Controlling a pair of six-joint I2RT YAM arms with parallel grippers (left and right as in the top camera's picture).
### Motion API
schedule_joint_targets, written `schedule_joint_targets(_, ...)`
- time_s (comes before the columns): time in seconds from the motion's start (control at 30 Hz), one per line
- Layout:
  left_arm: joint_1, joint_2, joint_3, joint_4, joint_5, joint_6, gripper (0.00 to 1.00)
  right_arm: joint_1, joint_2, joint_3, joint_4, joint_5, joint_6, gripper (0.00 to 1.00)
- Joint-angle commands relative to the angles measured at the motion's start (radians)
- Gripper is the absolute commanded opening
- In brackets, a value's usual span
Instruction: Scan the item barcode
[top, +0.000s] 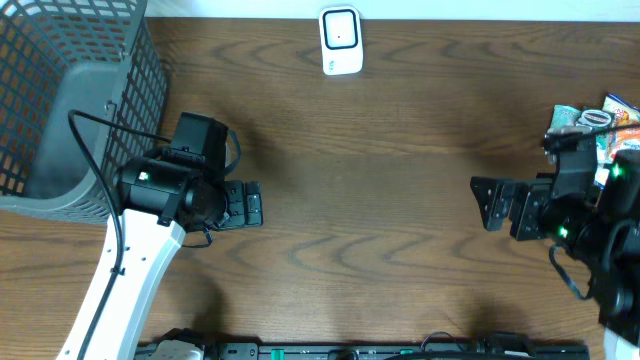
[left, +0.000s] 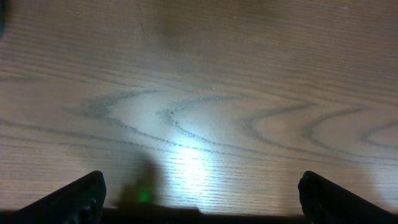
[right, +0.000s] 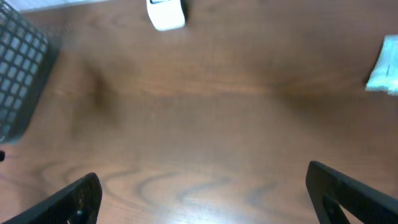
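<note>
Brown wood-grain worktop (top: 400, 150). Grey mesh basket (top: 60, 90) at far left corner. White scanner (top: 340, 42) at far edge, middle. Colourful packets (top: 622, 112) at right edge, partly hidden behind right arm (top: 600, 215), not held. Left jaws wide open over bare wood, gripping nothing. Right jaws wide open, empty, near packets.

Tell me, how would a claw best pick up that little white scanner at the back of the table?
Probably across the white scanner's two long straight sides, coming down from above. It is a narrow, rounded block standing free near the table's far edge, so spread fingers could straddle it, leaving its front face with the dark window uncovered.
</note>
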Motion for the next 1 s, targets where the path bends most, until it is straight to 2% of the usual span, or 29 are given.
schedule_joint_targets(0.0, 0.004, 0.002, 0.001, -0.002, 0.008, -0.008, 0.98, -0.004, -0.089, -0.073, 0.045, -0.018, -0.055, 0.99)
schedule_joint_targets(0.27, 0.004, 0.002, 0.001, -0.002, 0.008, -0.008, 0.98, -0.002, -0.362, -0.354, 0.258, -0.153, -0.286, 0.99)
schedule_joint_targets(0.97, 0.004, 0.002, 0.001, -0.002, 0.008, -0.008, 0.98, 0.011, -0.803, -0.935, 0.738, -0.171, -0.286, 0.99)
